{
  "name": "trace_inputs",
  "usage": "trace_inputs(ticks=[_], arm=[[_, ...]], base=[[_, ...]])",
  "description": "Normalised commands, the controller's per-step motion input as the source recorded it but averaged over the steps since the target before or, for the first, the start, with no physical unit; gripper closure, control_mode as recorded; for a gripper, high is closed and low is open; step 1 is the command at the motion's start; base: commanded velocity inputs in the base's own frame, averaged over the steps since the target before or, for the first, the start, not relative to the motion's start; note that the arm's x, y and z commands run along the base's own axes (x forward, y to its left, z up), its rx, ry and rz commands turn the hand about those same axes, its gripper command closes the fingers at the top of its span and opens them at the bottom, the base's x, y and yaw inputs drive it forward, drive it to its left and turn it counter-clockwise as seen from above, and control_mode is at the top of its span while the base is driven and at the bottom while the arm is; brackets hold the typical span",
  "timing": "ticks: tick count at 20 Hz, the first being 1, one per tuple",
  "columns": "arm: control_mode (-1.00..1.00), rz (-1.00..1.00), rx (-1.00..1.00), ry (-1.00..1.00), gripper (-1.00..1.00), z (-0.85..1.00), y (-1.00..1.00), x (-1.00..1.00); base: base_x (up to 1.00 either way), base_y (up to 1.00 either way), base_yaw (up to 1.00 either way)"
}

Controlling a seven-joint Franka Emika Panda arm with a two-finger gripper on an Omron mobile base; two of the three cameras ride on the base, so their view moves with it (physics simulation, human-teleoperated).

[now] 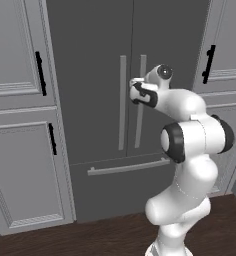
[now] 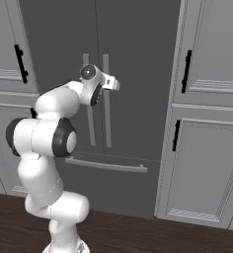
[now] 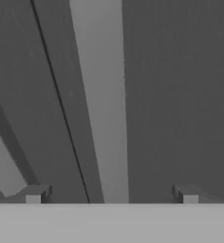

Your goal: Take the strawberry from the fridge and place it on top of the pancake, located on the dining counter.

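While the white arm rises from the lower right of the left base view and bends back at its dark elbow, its wrist reaches up toward the middle of the frame, where the gripper [image 1: 134, 86] sits just in front of the fridge [image 1: 90, 75] doors. From the right base view the gripper [image 2: 113, 84] appears left of centre, level with the upper part of the two silver bar handles [image 2: 106, 101]. At the bottom of the hand view the fingertips [image 3: 35, 193] stand wide apart, with the right door's handle [image 3: 102, 104] running up the frame between them and nothing held. Beyond the hand, both fridge doors are closed, the seam between them a thin dark line, and the drawer handle [image 1: 127, 166] crosses lower down. Light grey panelled cabinets [image 1: 15, 100] with black pulls flank the fridge on both sides.
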Motion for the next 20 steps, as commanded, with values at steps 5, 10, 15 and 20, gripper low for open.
trace_inputs(ticks=[5, 10, 15, 20], arm=[[-1.00, 0.00, -0.01, -0.11, -1.00, -0.05, -0.14, 0.44], [-1.00, 0.00, 0.00, -0.02, -1.00, -0.06, -0.19, 0.60], [-1.00, 0.01, 0.00, 0.00, -1.00, -0.01, -0.12, 0.39], [-1.00, 0.01, 0.00, 0.02, 1.00, 0.00, 0.00, 0.17]], base=[[0.00, 0.00, 0.00], [0.00, 0.00, 0.00], [0.00, 0.00, 0.00], [0.00, 0.00, 0.00]])
